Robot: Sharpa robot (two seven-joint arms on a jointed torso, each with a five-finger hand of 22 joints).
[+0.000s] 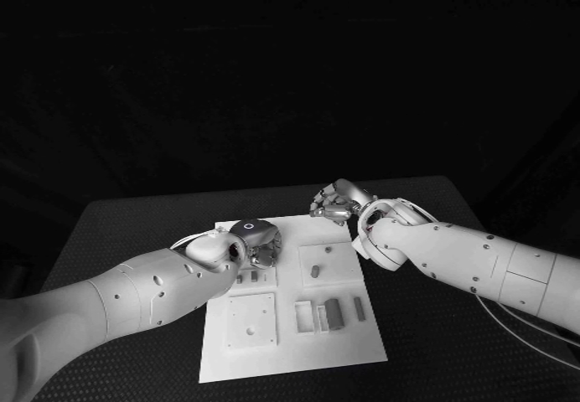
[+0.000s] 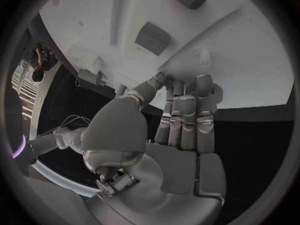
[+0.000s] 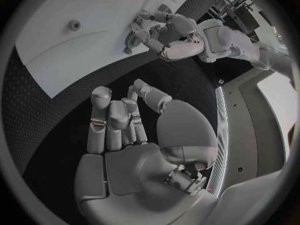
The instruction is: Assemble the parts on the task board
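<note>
The white task board lies in the middle of the black table. Small grey parts lie on its near right area, beside a square plate. My left hand hovers over the board's far left part, fingers curled and side by side, holding nothing. Beyond its fingertips are grey block parts on the board. My right hand is at the board's far right corner, over the black table, fingers curled and empty. The right wrist view also shows the left hand over the board.
Black table surrounds the board on all sides. Bare white board lies between the two hands. A cable hangs beneath my right forearm.
</note>
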